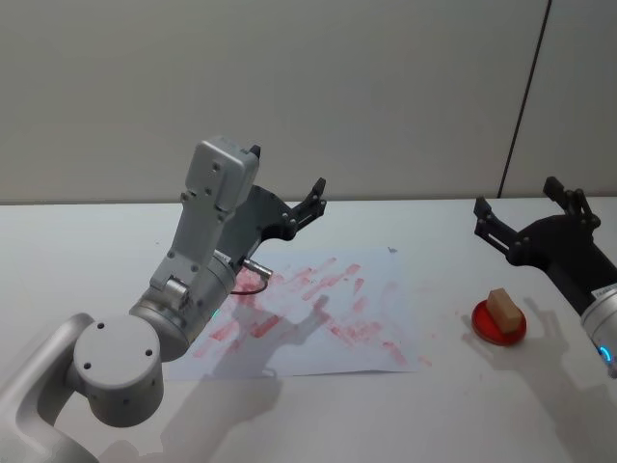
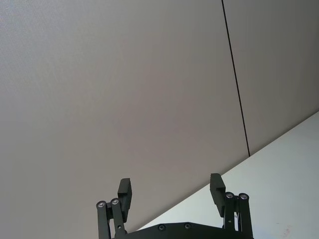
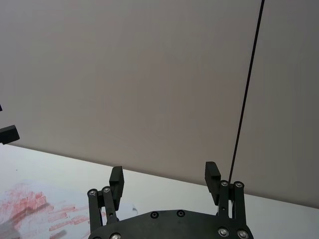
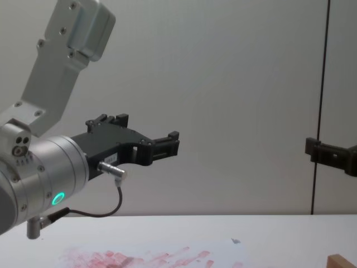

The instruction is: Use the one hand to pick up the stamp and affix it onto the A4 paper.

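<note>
The light-brown wooden stamp block (image 1: pixel 502 309) on a red dish (image 1: pixel 482 328) lies below the open black right claw (image 1: pixel 515 196); the open left claw (image 1: pixel 287 169) hangs well apart.

No legible text, brand, number or sign was found. In the chest view, a small pale label (image 4: pixel 111 158) on the black body of the left tool (image 2: pixel 170 180) carries print too small to read. The red-pink prints on the A4 paper (image 1: pixel 386 280) are smeared rectangles without readable characters.
</note>
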